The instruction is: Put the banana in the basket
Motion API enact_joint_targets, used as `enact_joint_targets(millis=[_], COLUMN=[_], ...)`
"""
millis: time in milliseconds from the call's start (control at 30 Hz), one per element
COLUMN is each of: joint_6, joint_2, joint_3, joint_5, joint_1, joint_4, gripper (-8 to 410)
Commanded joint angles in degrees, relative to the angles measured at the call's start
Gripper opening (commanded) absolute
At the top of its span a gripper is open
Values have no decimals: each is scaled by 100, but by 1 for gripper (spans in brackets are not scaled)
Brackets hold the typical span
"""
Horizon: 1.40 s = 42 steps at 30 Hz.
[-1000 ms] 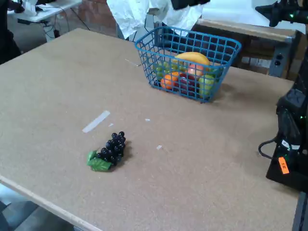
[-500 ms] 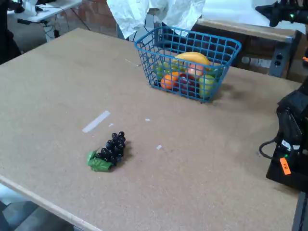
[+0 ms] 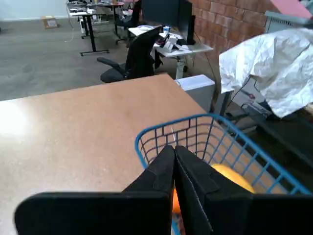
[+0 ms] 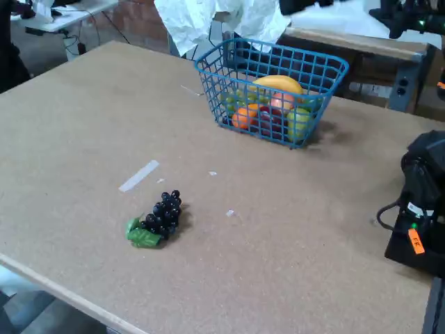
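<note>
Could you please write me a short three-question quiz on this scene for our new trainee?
1. True or false: the banana lies inside the basket.
2. What lies on the table in front of the basket in the fixed view? A) an apple B) a grape bunch C) a cup
3. In the wrist view, how do the fingers of the pincer stand?

Key: 1 true. 2 B. 3 Pressed together, holding nothing.

End effector (image 4: 306, 5) now farther right overhead.
</note>
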Motion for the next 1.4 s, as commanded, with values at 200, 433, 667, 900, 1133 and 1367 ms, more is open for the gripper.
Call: enact_joint_targets(millis=[200,433,667,900,1133,1367], joint_6=[94,103,101,101,101,101], joint_2=[-1268,-1469,-1458,-1458,-1458,-1458], joint_3=[-1733,-1738,-1729,-1729,-1729,-1729], joint_5=[-125,-131,-129,-129,-129,-129], joint_1=[52,52,52,52,52,52], joint_4=[1397,1471,1451,1451,1453,1453], gripper=[0,0,0,0,0,0])
